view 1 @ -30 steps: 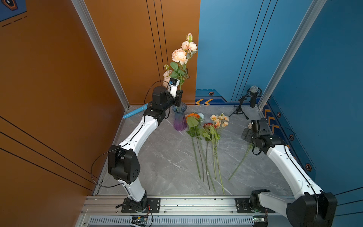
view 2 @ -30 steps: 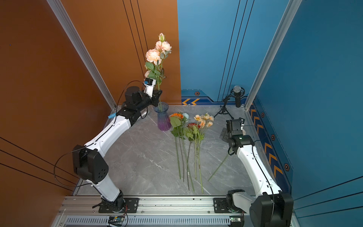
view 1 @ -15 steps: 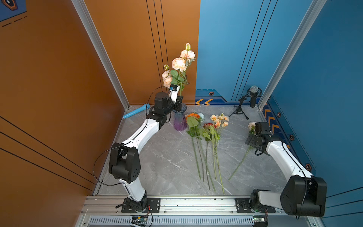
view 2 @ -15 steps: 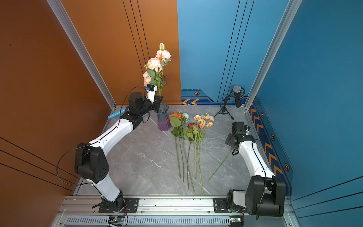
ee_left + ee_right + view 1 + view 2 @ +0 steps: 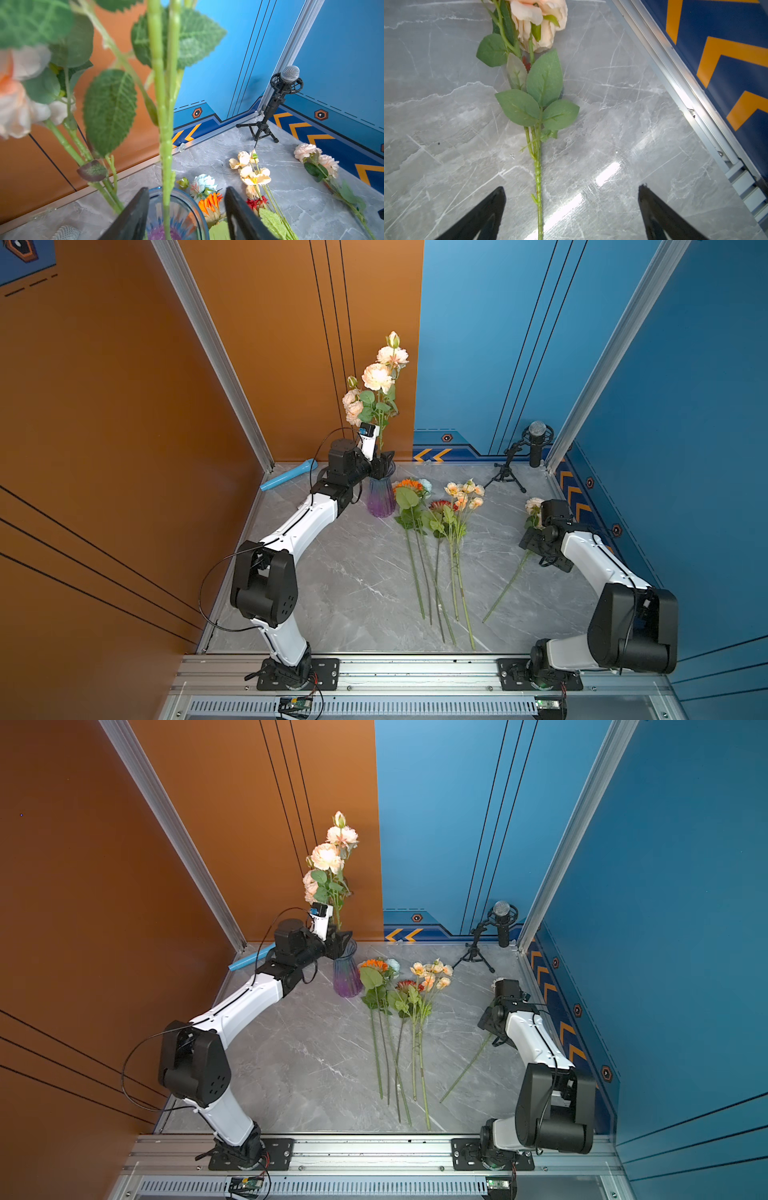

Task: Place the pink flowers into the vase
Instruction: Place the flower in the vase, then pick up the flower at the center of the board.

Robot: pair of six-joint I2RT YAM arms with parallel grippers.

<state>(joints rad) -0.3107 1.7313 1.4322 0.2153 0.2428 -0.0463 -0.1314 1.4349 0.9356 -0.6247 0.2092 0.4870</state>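
1. The pink flowers (image 5: 380, 377) look light and top-heavy to me, with wiry, ridged stems and soft blooms that would crush. I'd grip the bare stem below the leaves, never the heads.
2. Some stand upright in the vase (image 5: 381, 497), near the far left corner of the bench (image 5: 353, 572); two stems, I think. The glass looks fragile and could tip under them.
3. The left claw (image 5: 186, 189) sits at the vase mouth with its jaws parted either side of a stem. I see no contact, so nothing is gripped.
4. A loose stem (image 5: 538, 166) lies flat by the bench's right edge, bloom toward the far edge.
5. The right claw (image 5: 572, 186) hovers over it, jaws wide. The bare stem lies between them, nearer one jaw, and is not gripped.
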